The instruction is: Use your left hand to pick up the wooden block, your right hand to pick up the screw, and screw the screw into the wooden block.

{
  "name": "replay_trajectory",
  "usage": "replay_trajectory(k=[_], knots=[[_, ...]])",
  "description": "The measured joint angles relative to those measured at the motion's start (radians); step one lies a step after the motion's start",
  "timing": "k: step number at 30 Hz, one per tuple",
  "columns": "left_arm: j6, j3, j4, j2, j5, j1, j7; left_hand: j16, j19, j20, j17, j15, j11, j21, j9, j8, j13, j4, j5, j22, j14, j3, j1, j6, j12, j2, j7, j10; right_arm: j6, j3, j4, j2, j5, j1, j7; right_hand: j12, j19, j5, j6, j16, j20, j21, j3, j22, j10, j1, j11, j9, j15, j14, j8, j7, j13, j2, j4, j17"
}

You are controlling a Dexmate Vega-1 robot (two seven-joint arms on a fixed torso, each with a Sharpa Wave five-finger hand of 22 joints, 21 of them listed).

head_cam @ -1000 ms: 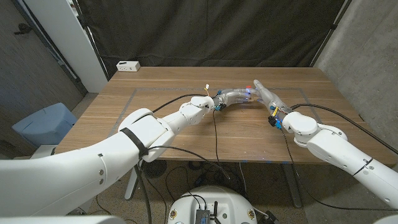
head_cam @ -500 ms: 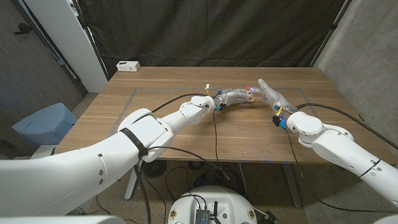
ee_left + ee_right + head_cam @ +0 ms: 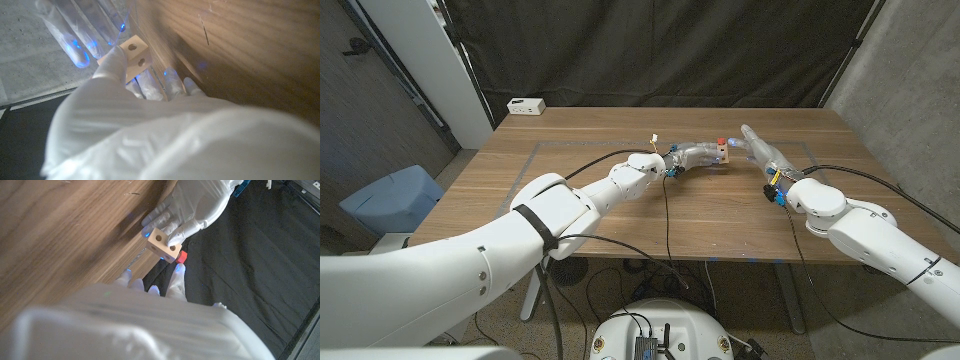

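Your left hand grips the wooden block between its fingertips; the right hand's fingers hover just beyond.

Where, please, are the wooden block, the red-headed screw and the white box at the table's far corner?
wooden block (image 3: 165, 244): right wrist view, on its face with two holes.
screw (image 3: 182, 256): right wrist view, on its red head.
white box (image 3: 526, 105): head view, on its top.

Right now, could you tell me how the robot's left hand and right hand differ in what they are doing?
The left hand holds the pale wooden block with round holes above the table; the right hand does not grip the block, its fingertips drawing back from it. In the right wrist view a small red piece sits just behind the block, near the right hand's fingertips. Both hands wear translucent white covers with blue-lit fingertips.
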Motion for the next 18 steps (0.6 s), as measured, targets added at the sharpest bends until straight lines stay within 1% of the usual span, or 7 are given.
replay_trajectory(k=[5, 7, 8, 10, 12, 14, 18], knots=[[-0.007, 0.001, 0.008, -0.003, 0.000, -0.003, 0.000, 0.000, 0.000, 0.000, 0.000, 0.000, 0.001, 0.000, 0.000, 0.000, 0.000, 0.000, 0.000, 0.000, 0.000, 0.000, 0.000, 0.000, -0.002, 0.000, 0.000, -0.001, 0.003, 0.008, 0.005, -0.002, 0.002, -0.003, 0.000, 0.000, 0.000, 0.000, -0.006, 0.000, 0.000, 0.000, 0.000, 0.000, 0.000, 0.000, 0.000, 0.000, 0.000, 0.000, -0.003, -0.005, 0.000, 0.000, 0.000, 0.000], [-0.010, 0.001, 0.013, -0.005, 0.001, -0.005, -0.001, 0.000, 0.000, 0.000, 0.000, 0.000, 0.001, 0.000, 0.000, 0.000, 0.000, 0.000, 0.000, 0.000, 0.000, 0.000, 0.000, 0.000, -0.002, 0.000, 0.000, -0.001, 0.005, 0.010, 0.008, -0.004, 0.003, -0.003, 0.000, 0.000, 0.000, 0.000, -0.010, 0.000, 0.000, 0.000, 0.000, 0.000, 0.000, 0.000, 0.000, 0.000, 0.000, 0.000, -0.003, -0.001, 0.000, 0.000, 0.000, 0.000], [-0.012, 0.001, 0.015, -0.006, 0.001, -0.005, -0.001, 0.000, 0.000, 0.000, 0.000, 0.000, 0.001, 0.000, 0.000, 0.000, 0.000, 0.000, 0.000, 0.000, 0.000, 0.000, 0.000, 0.000, -0.002, 0.000, 0.000, -0.001, 0.006, 0.011, 0.010, -0.005, 0.003, -0.003, 0.002, 0.000, 0.000, 0.000, -0.012, 0.000, 0.000, 0.000, 0.000, 0.000, 0.000, 0.000, 0.000, 0.000, 0.000, 0.000, -0.007, 0.002, 0.000, 0.000, 0.000, 0.000], [-0.016, 0.001, 0.021, -0.008, 0.001, -0.007, -0.002, 0.000, 0.000, 0.000, 0.000, 0.000, 0.001, 0.000, 0.000, 0.000, 0.000, 0.000, 0.000, 0.000, 0.000, 0.000, 0.000, 0.000, -0.002, 0.000, 0.000, -0.001, 0.007, 0.012, 0.014, -0.006, 0.004, -0.002, 0.005, 0.000, 0.000, 0.000, -0.016, 0.000, 0.000, 0.000, 0.000, 0.000, 0.000, 0.000, 0.000, 0.000, 0.000, 0.000, -0.007, -0.002, 0.000, 0.000, 0.000, 0.000], [-0.020, 0.002, 0.028, -0.010, 0.001, -0.009, -0.003, 0.000, 0.000, 0.000, 0.000, 0.000, 0.001, 0.000, 0.000, 0.000, -0.001, 0.000, 0.000, 0.000, 0.000, 0.000, 0.000, 0.000, -0.002, 0.000, 0.000, -0.001, 0.009, 0.013, 0.018, -0.007, 0.005, 0.000, 0.012, 0.000, 0.000, 0.000, -0.021, 0.000, 0.000, 0.000, 0.000, 0.000, 0.000, 0.000, 0.000, 0.000, 0.000, 0.000, -0.007, 0.003, 0.000, 0.000, 0.000, 0.000], [-0.025, 0.002, 0.034, -0.012, 0.001, -0.011, -0.005, 0.000, 0.000, 0.000, 0.000, 0.000, 0.001, 0.000, 0.000, 0.000, -0.001, 0.000, 0.000, 0.000, 0.000, 0.000, 0.000, 0.000, -0.002, 0.000, 0.000, -0.001, 0.010, 0.013, 0.021, -0.008, 0.006, 0.003, 0.016, 0.000, 0.000, 0.000, -0.025, 0.000, 0.000, 0.000, 0.000, 0.000, 0.000, 0.000, 0.000, 0.000, 0.000, 0.000, -0.007, 0.000, 0.000, 0.000, 0.000, 0.000], [-0.037, 0.002, 0.045, -0.015, 0.001, -0.014, -0.012, 0.000, 0.000, 0.000, 0.000, 0.000, 0.001, 0.000, 0.000, 0.000, -0.001, 0.000, -0.001, 0.000, 0.000, 0.001, 0.000, 0.000, 0.001, 0.000, 0.000, -0.001, 0.012, 0.013, 0.031, -0.009, 0.007, 0.013, 0.028, 0.000, 0.000, 0.000, -0.032, 0.000, 0.000, 0.000, 0.000, 0.000, 0.000, 0.000, 0.000, 0.000, 0.000, 0.000, -0.009, 0.003, 0.000, 0.000, 0.000, 0.000]])
